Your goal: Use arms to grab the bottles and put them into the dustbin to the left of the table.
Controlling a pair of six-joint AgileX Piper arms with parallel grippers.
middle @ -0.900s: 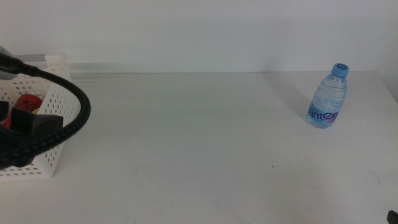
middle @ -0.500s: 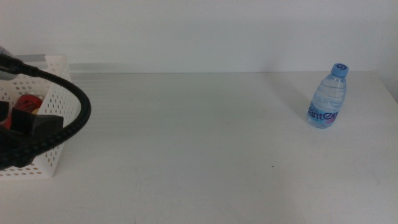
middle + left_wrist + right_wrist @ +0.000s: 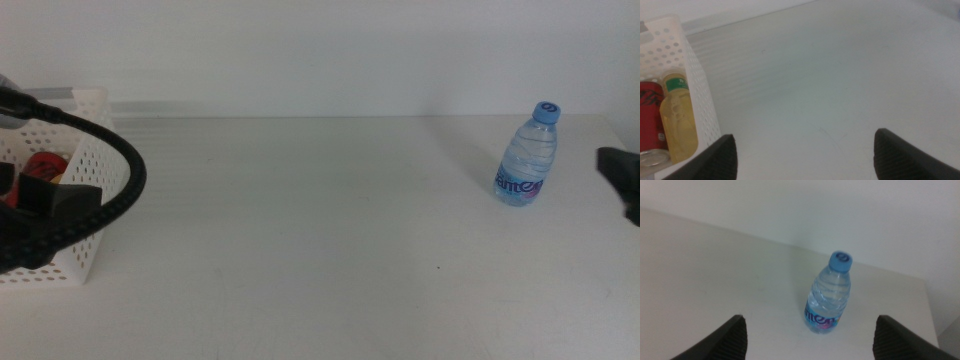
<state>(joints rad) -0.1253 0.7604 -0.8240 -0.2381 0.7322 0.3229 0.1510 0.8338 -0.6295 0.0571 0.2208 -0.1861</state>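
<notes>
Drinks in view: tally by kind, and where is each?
Cola can: 1, lying in the basket
Tea bottle: 1, lying in the basket beside the can
Water bottle: 1, upright on the table, with the open right claw facing it
Total: 3 drinks, 2 binned, 1 left

The left gripper (image 3: 805,152) hangs at the table's left side with its dark jaws spread wide, while the right gripper (image 3: 810,335), also wide open, reaches in from the right edge.
</notes>
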